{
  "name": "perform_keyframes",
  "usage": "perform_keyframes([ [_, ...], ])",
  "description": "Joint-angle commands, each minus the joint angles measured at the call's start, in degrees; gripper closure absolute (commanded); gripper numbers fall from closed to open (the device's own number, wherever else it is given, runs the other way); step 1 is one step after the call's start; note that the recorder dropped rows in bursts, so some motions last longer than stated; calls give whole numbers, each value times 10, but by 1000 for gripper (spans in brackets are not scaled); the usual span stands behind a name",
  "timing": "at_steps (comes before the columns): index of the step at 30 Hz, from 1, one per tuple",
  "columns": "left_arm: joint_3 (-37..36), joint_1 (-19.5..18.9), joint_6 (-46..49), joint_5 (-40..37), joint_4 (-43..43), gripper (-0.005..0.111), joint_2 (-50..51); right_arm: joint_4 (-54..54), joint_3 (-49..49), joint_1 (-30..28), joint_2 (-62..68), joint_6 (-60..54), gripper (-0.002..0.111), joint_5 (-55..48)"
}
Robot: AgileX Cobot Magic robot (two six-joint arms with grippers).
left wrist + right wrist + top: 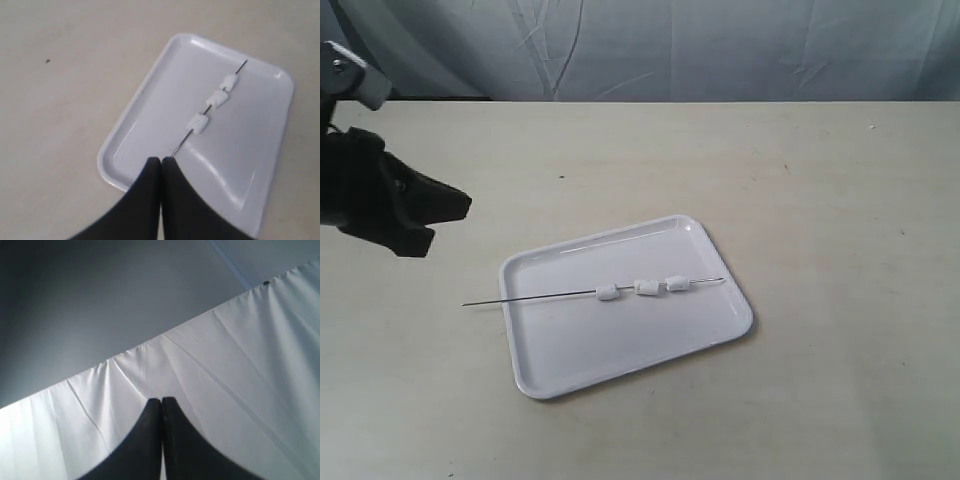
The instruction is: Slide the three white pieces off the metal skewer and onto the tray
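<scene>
A: Where's the stuff?
B: The tray (620, 350) sits mid-worktop (820, 200). The metal skewer (540, 297) lies across it, one end poking past the tray's left rim. All three white pieces (646, 288) are threaded on, over the tray's middle.
A: Grippers?
B: The left gripper (466, 204) is clenched and empty, above the worktop's left edge. The right gripper (161, 400) is clenched too, facing a curtain (225, 365).

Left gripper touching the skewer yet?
Apart. The exterior view shows the shut left gripper off to the side, with bare table between its tip and the skewer's free end.
</scene>
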State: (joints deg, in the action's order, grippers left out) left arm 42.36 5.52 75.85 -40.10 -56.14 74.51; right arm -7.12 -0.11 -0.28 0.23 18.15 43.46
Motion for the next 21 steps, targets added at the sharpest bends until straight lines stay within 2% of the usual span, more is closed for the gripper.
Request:
perform_keyframes([
  [1,64,66,-128,26,159,107,77,79,1,-2,-2,71,109,4],
  [4,98,111,-191,25,240,107,132,131,1,-2,-2,113,109,-30],
  [6,111,133,-205,25,275,107,157,177,-19,-2,-2,189,109,-167],
  [9,133,170,-212,25,315,107,194,309,-67,-2,-2,276,109,-381],
  [11,153,188,-256,25,341,107,218,323,-85,-2,16,320,109,-408],
  [15,199,215,-340,-9,470,107,266,327,-135,0,68,322,109,-423],
  [17,213,224,-351,-19,493,107,286,327,-168,12,105,300,109,-466],
  [21,234,230,-348,-34,505,107,322,304,-239,75,208,125,108,-621],
])
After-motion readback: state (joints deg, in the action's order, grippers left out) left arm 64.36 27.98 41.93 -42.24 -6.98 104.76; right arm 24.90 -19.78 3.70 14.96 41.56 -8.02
